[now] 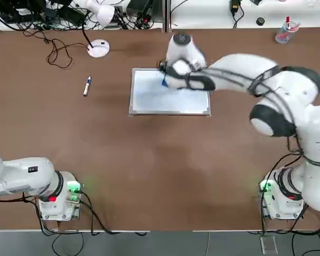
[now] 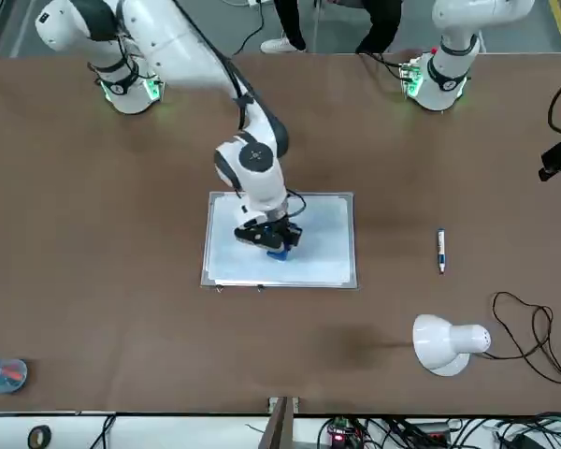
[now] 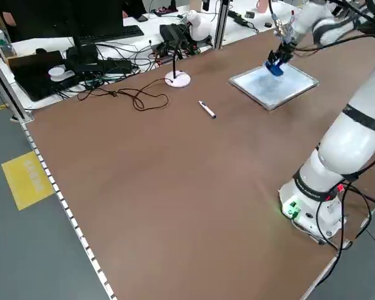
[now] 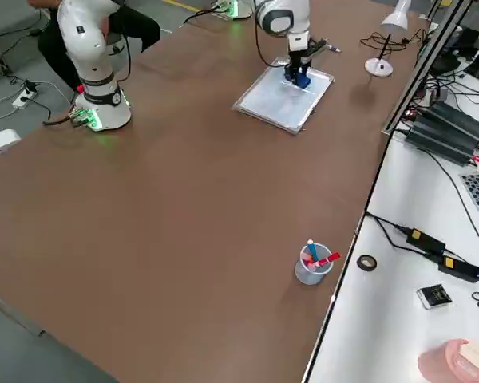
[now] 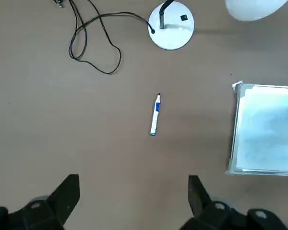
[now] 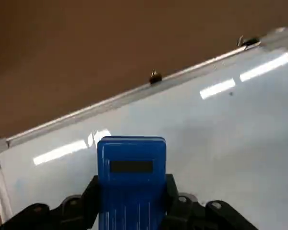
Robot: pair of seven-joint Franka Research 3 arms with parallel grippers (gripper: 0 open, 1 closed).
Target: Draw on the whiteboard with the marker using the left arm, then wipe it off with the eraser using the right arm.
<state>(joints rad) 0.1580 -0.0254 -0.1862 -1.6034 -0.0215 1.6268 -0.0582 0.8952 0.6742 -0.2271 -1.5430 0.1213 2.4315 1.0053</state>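
Note:
The whiteboard (image 1: 170,104) lies flat near the table's middle, also seen in the front view (image 2: 327,248) and the right wrist view (image 6: 221,139). My right gripper (image 2: 279,245) is shut on the blue eraser (image 6: 131,163), held over the board's far part; the eraser (image 2: 280,251) shows as a small blue block under the fingers. The marker (image 1: 87,86) lies on the table left of the board, apart from it, and shows again in the left wrist view (image 5: 155,115). My left gripper (image 5: 133,199) hangs open high above the table, nothing between its fingers.
A white desk lamp (image 1: 99,48) with a black cord stands at the far left of the table. A clear cup with red items (image 1: 282,33) stands at the far right corner. Cables and equipment line the far edge. A person's legs (image 2: 383,23) show behind the arm bases.

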